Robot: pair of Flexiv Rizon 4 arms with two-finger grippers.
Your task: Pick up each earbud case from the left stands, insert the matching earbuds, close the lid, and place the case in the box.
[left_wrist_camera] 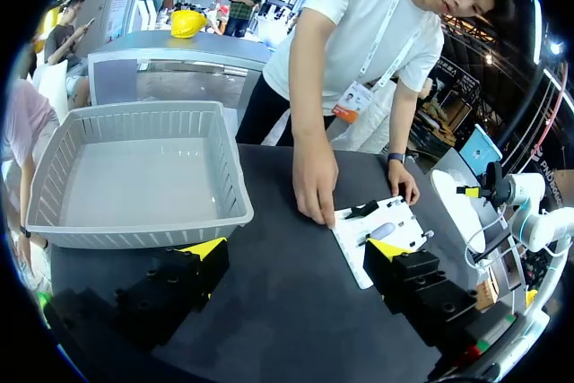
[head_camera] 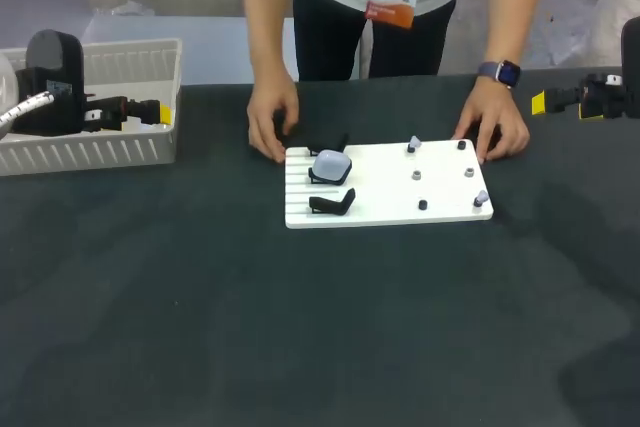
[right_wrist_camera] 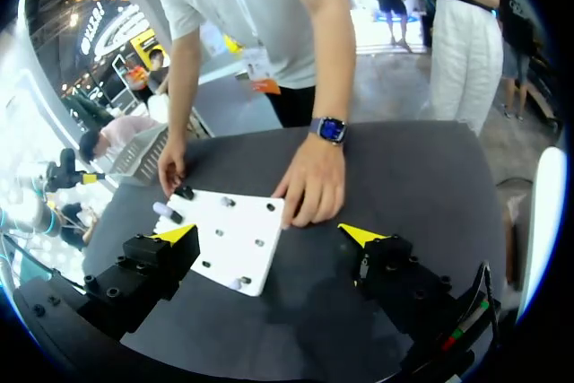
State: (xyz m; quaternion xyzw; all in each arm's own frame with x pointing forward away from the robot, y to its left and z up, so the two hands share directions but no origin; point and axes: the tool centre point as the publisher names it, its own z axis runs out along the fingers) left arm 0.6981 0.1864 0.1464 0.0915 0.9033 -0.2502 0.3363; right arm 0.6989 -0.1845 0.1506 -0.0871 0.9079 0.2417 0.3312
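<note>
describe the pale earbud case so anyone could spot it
A white board lies in the middle of the dark table. Three items line its left edge; the earbud case is the middle one, pale and rounded, between two black ones.

Soft, even light falls from above. The dark table [head_camera: 300, 347] drinks it up and looks dull, with some paler and darker patches. The white board [head_camera: 445, 175] is the brightest thing, but it has no glare. The earbud case [head_camera: 331, 164] shines a little on top. Shadows hardly show. In both wrist views the room behind glows very bright.
</note>
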